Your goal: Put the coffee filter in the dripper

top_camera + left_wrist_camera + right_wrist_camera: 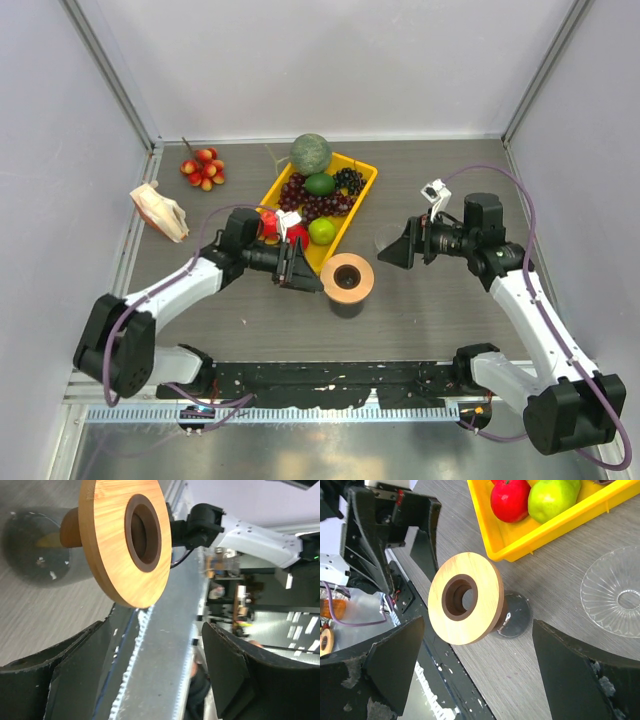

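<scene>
The dripper [615,597], a clear ribbed funnel, lies on the table right of the wooden ring; from above it shows faintly as the dripper [383,238] beside my right gripper. The coffee filter lies far left. My left gripper [300,272] hangs open just left of the wooden ring [348,278], with nothing between its fingers. In its wrist view the left gripper [152,627] faces the ring [125,540] at a slant. My right gripper [398,250] is open and empty to the ring's right. The right gripper [477,625] looks across at the ring [465,605].
The ring sits on a dark glass cup [516,621]. A yellow tray [365,185] of fruit lies behind it, with a melon [311,153] at its far end. The beige coffee filter [160,212] and red fruits [203,168] lie far left. A black rail [330,375] lines the near edge.
</scene>
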`<state>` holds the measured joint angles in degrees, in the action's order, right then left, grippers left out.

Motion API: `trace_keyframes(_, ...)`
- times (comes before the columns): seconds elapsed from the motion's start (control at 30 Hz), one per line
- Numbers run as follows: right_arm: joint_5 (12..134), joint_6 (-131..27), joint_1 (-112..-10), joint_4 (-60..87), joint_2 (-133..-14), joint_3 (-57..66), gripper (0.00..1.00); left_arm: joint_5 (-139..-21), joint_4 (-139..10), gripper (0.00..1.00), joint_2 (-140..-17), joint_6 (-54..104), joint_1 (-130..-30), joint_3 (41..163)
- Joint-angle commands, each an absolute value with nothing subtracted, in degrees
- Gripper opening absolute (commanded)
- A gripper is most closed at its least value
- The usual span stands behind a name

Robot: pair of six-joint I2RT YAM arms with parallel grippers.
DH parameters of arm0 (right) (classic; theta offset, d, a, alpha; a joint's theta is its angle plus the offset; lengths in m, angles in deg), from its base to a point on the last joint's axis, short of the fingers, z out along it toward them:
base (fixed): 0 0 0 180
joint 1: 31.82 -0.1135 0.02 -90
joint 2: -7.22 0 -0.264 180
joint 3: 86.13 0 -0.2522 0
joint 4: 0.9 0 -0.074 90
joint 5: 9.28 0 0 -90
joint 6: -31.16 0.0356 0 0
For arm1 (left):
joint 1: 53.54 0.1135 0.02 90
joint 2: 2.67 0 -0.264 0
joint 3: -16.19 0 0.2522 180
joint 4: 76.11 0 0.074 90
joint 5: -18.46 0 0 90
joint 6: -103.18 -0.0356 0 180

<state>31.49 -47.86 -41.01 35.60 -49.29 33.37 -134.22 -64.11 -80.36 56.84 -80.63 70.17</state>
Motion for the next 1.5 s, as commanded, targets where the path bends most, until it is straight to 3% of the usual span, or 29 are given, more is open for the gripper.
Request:
trace_keyframes(0.0,31.0,-60.6,-41.0,42.5,-48.3,27.4,0.96,-123.4,-40.7,0.77,-73.0,31.7,-79.5,76.2)
trace_keyframes(0.23,36.7,-72.2,-41.0,53.7,-47.6,26.5,0.96,-109.3,-20.8,0.59,-68.2,-6.6,-82.6,87.6)
trace_keyframes(0.37,37.6,-73.1,-41.0,54.6,-47.8,26.6,0.96,-103.5,-18.7,0.6,-67.7,-17.5,-87.1,88.2)
trace_keyframes(0.6,38.2,-72.6,-39.7,54.3,-46.9,26.9,0.95,-96.7,-25.5,0.61,-68.8,-18.6,-92.8,84.4)
trace_keyframes(1.47,33.6,-71.7,-36.5,54.6,-48.6,26.7,0.95,-98.3,-32.7,0.55,-78.8,-16.5,-102.3,89.9)
